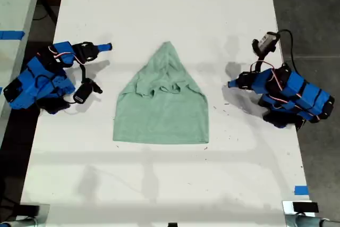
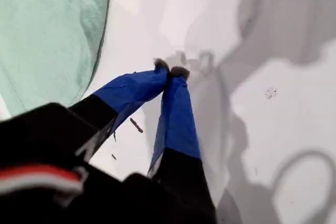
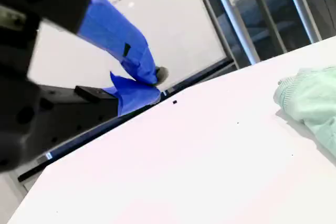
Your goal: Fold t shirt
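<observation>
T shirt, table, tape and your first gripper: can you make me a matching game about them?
1. t shirt
2. table
3. tape
4. my first gripper

A. white
B. shut, holding nothing
C. pale green
D. small blue strip at the table's edge

Pairs: 1-C, 2-A, 3-D, 4-B.

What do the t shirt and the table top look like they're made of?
The t shirt: soft knit cloth, probably cotton jersey, matte pale mint; it wrinkles and bunches where folded. The table: smooth, hard white surface, possibly laminate or painted board, with a faint sheen; it shows soft shadows and small dark specks.
</observation>
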Available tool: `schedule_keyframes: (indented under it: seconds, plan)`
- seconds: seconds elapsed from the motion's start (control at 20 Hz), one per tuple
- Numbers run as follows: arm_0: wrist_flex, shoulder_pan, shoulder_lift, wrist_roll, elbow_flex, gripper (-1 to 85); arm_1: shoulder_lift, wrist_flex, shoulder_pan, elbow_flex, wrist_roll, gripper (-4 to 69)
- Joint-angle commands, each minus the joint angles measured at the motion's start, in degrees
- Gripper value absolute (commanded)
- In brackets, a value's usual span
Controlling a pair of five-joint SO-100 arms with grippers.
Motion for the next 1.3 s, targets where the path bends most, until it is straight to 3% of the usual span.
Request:
schedule_keyframes:
  seconds: [0.0,0.1,0.3,0.45,0.6,0.7,0.8,0.9,1.0,1.15,1.25]
  plan:
    - [-1.67,0.09,0.53,-0.62,2.02,-0.1,0.88,-0.09,-1.67,0.70,0.09,1.2]
    - [-1.67,-0.09,0.53,-0.62,2.11,0.9,0.88,-0.09,-1.58,0.97,0.18,1.2]
    - [4.57,-2.46,0.53,-2.72,0.09,-0.3,0.88,0.00,-1.05,1.14,0.44,1.2]
    - [4.31,-1.93,0.53,-2.81,0.00,-0.3,0.88,0.00,0.26,1.49,0.79,1.3]
    - [4.13,-1.49,0.53,-2.90,0.26,-0.3,0.88,-0.09,0.00,0.97,0.00,6.5]
    - [1.93,-0.35,0.53,-2.55,1.23,0.4,0.88,-0.26,-0.18,0.97,-0.26,5.2]
    - [1.32,0.35,0.53,-2.11,1.23,8.2,0.88,-0.88,-0.09,1.05,-0.88,4.7]
    - [3.96,0.09,0.53,-2.99,-0.09,1.5,0.88,-1.49,0.26,1.23,-1.58,4.6]
    - [4.04,-0.79,0.53,-3.87,0.18,1.8,0.88,-1.76,0.35,1.32,-2.02,4.5]
    - [0.70,1.23,0.53,-1.76,1.14,10.0,0.88,-1.67,0.35,1.32,-1.93,4.3]
    - [1.58,0.44,0.53,-1.76,0.70,3.9,0.88,-1.49,0.18,1.32,-1.49,4.2]
